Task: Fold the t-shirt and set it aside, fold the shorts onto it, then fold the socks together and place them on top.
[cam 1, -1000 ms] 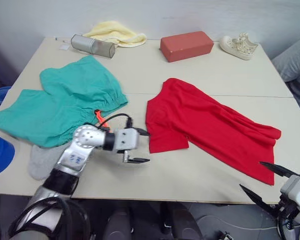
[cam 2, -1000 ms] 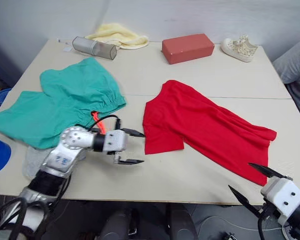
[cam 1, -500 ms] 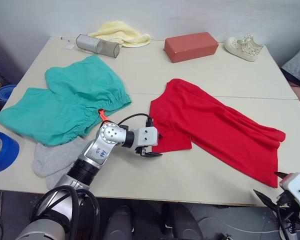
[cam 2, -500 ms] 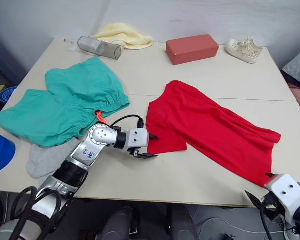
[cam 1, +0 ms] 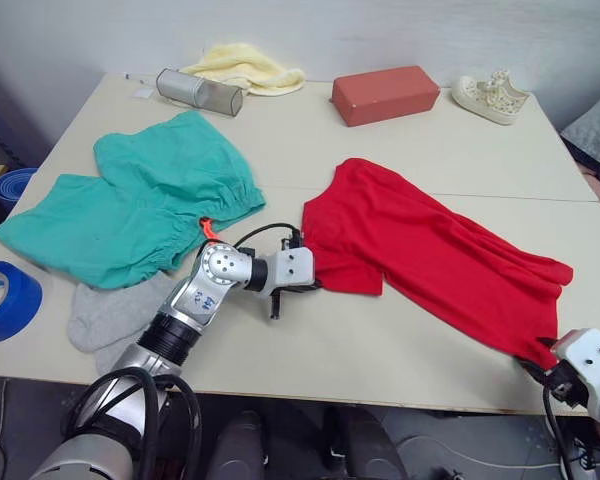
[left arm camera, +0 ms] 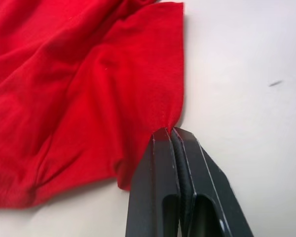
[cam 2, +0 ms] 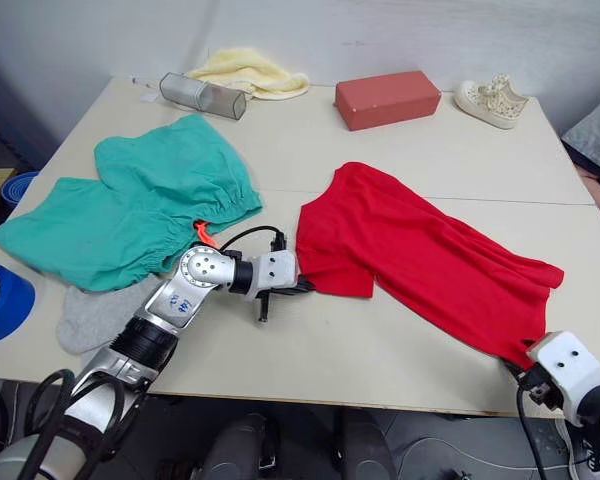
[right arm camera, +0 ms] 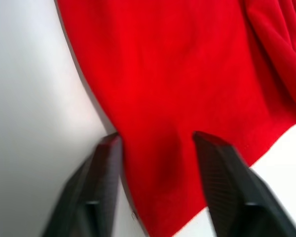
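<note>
The red t-shirt (cam 1: 430,245) lies crumpled across the right half of the table. My left gripper (left arm camera: 170,136) is shut on the hem of its near sleeve (cam 1: 345,275), low over the table. At the front right corner my right gripper (right arm camera: 157,137) stands over the t-shirt's bottom hem (cam 2: 525,345), fingers apart with red cloth between them. Flat at the left are the teal shorts (cam 1: 130,205), their orange drawstring (cam 1: 206,229) showing at the waistband. The grey socks (cam 1: 105,318) lie just in front of the shorts, beside my left arm.
Along the back edge sit a pale yellow cloth (cam 1: 245,70), a mesh cylinder (cam 1: 198,92), a red-brown block (cam 1: 385,94) and a white sneaker (cam 1: 492,95). A blue tape roll (cam 1: 5,300) rests at the front left edge.
My left gripper moved right to the sleeve and shut on its hem. My right gripper came forward onto the t-shirt's bottom hem and its fingers narrowed.
</note>
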`<state>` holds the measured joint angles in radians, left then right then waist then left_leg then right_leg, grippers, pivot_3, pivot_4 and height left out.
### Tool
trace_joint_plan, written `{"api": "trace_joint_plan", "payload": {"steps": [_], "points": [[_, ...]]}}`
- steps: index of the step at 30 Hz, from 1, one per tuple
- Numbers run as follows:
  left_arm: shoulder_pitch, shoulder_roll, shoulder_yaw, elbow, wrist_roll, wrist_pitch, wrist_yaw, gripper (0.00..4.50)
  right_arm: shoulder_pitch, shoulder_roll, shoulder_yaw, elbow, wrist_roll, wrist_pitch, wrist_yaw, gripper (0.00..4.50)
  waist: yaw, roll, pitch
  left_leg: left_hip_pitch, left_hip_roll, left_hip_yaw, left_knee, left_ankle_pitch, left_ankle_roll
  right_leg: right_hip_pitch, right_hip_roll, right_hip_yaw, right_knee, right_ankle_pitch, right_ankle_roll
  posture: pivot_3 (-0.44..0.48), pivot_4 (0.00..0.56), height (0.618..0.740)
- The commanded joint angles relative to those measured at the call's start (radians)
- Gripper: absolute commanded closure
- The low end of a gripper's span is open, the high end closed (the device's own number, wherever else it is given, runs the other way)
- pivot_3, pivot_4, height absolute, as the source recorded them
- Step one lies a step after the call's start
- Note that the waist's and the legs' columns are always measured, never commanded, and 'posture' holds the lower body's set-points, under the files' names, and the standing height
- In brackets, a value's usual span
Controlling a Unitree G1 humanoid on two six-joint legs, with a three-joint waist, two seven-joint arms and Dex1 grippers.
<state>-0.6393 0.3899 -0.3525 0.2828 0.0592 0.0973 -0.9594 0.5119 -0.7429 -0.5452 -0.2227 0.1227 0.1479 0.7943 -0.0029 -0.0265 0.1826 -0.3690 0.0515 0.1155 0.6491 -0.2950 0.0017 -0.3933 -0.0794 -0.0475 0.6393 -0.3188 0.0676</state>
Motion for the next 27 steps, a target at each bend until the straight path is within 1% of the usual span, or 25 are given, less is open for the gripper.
{"api": "trace_joint_plan", "payload": {"steps": [1, 3, 6, 8, 11, 14, 15, 19, 22, 25, 27], "points": [[0.002, -0.010, 0.071, -0.029, -0.071, 0.060, 0.007, 4.50, -0.021, -0.025, -0.031, 0.007, 0.010, -0.027, 0.002, 3.77, 0.000, 0.000, 0.000, 0.000, 0.000, 0.000, 0.000, 0.000, 0.000, 0.000, 0.000, 0.000, 0.000, 0.000, 0.000, 0.000, 0.150, 0.740], [-0.008, -0.016, 0.110, -0.047, -0.114, 0.087, 0.004, 4.50, -0.034, -0.024, -0.046, -0.003, 0.031, -0.022, 0.009, 4.47, 0.001, 0.001, 0.000, -0.001, 0.000, 0.000, 0.000, 0.000, 0.000, -0.001, 0.000, -0.001, 0.000, 0.000, 0.000, 0.000, 0.150, 0.740], [-0.011, 0.005, 0.159, -0.100, -0.169, 0.143, -0.016, 4.50, -0.036, -0.015, -0.099, -0.049, 0.088, 0.010, 0.022, 4.47, 0.002, 0.001, 0.001, -0.001, 0.000, 0.000, 0.000, 0.000, -0.001, -0.001, 0.000, -0.001, -0.001, 0.000, 0.000, 0.000, 0.150, 0.740], [0.001, 0.045, 0.173, -0.145, -0.184, 0.165, -0.045, 4.50, -0.025, -0.010, -0.151, -0.087, 0.129, 0.025, 0.031, 4.47, 0.002, 0.001, 0.001, -0.002, 0.000, -0.001, -0.001, 0.000, -0.001, -0.001, 0.000, -0.001, -0.001, 0.000, 0.000, 0.000, 0.150, 0.740], [0.042, 0.113, 0.181, -0.215, -0.203, 0.184, -0.090, 4.50, 0.028, -0.009, -0.217, -0.149, 0.202, 0.075, 0.086, 4.47, 0.001, 0.002, 0.001, -0.001, 0.000, -0.001, -0.002, 0.000, -0.002, -0.001, 0.000, -0.001, -0.002, 0.000, 0.000, 0.000, 0.150, 0.740], [0.147, 0.195, 0.224, -0.361, -0.280, 0.238, -0.148, 4.50, 0.085, -0.012, -0.291, -0.184, 0.257, 0.094, 0.147, 4.47, -0.003, 0.003, 0.001, -0.001, 0.001, -0.001, -0.002, -0.001, -0.003, 0.000, 0.001, -0.001, -0.002, 0.000, 0.000, 0.000, 0.150, 0.740], [0.176, 0.208, 0.239, -0.405, -0.320, 0.243, -0.172, 4.50, 0.095, -0.012, -0.307, -0.194, 0.280, 0.104, 0.163, 4.47, -0.003, 0.003, 0.001, -0.001, 0.002, 0.000, -0.003, -0.001, -0.003, 0.000, 0.001, 0.000, -0.003, 0.000, 0.000, 0.000, 0.150, 0.740], [0.271, 0.260, 0.291, -0.509, -0.393, 0.264, -0.189, 4.50, 0.141, -0.012, -0.343, -0.234, 0.368, 0.141, 0.241, 4.47, 0.001, 0.002, 0.002, -0.001, 0.002, -0.001, -0.002, -0.001, -0.002, 0.000, 0.000, -0.001, -0.003, 0.000, 0.000, 0.000, 0.150, 0.740], [0.361, 0.326, 0.325, -0.575, -0.440, 0.243, -0.248, 4.50, 0.190, -0.020, -0.340, -0.219, 0.322, 0.083, 0.300, 4.47, 0.002, 0.002, 0.002, -0.001, 0.002, -0.001, -0.002, -0.001, -0.002, 0.000, 0.000, -0.001, -0.003, -0.001, -0.001, 0.000, 0.150, 0.740], [0.479, 0.413, 0.336, -0.645, -0.460, 0.201, -0.331, 4.50, 0.253, -0.020, -0.296, -0.170, 0.236, -0.054, 0.373, 4.47, 0.001, 0.003, 0.002, -0.001, 0.002, -0.001, -0.004, -0.002, -0.002, 0.000, 0.000, -0.001, -0.006, -0.001, -0.002, 0.000, 0.150, 0.740], [0.532, 0.450, 0.337, -0.671, -0.467, 0.184, -0.360, 4.50, 0.283, -0.015, -0.276, -0.139, 0.207, -0.121, 0.409, 4.47, 0.001, 0.004, 0.002, -0.001, 0.003, -0.001, -0.005, -0.003, -0.002, 0.000, 0.000, -0.001, -0.009, -0.002, -0.003, 0.000, 0.150, 0.740]]}}
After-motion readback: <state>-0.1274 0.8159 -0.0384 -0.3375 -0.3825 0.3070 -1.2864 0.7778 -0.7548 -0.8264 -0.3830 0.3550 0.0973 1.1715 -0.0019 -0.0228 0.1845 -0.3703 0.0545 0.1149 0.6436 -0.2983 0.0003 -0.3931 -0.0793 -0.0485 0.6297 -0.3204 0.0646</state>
